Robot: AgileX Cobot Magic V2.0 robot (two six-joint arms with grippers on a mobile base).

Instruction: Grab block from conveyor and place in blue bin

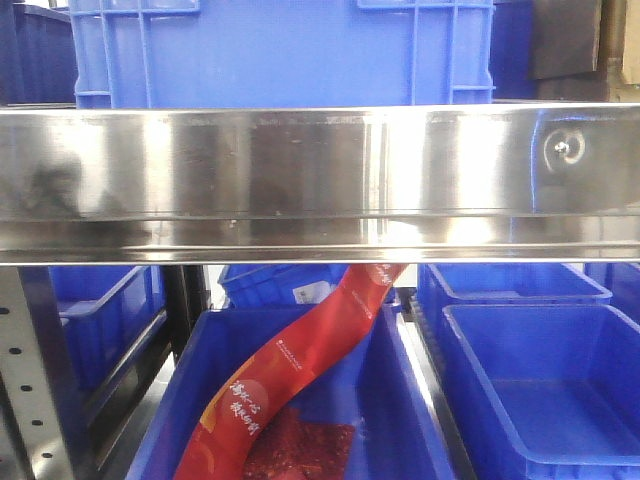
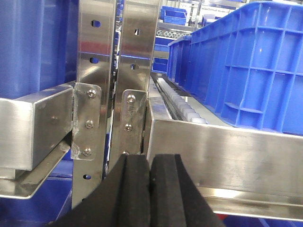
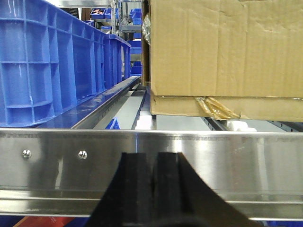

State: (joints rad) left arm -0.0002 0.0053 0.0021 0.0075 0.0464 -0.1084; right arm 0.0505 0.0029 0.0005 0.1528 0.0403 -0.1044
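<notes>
Up front, red packaging strip (image 1: 300, 370) with unreadable pale print in blue bin (image 1: 410, 400), both tools (image 2: 150, 172) (image 3: 155, 170) pressed together.

The exterior front-facing camera is looking level and close at a steel shelf rail (image 1: 320, 180), blue bins (image 1: 540, 385) showing below. Each wrist camera is peering forward over its own closed black gripper, left gripper (image 2: 149, 189) and right gripper (image 3: 154, 189), close against similar steel rails, sharing a blue crate (image 3: 47, 61).
</notes>
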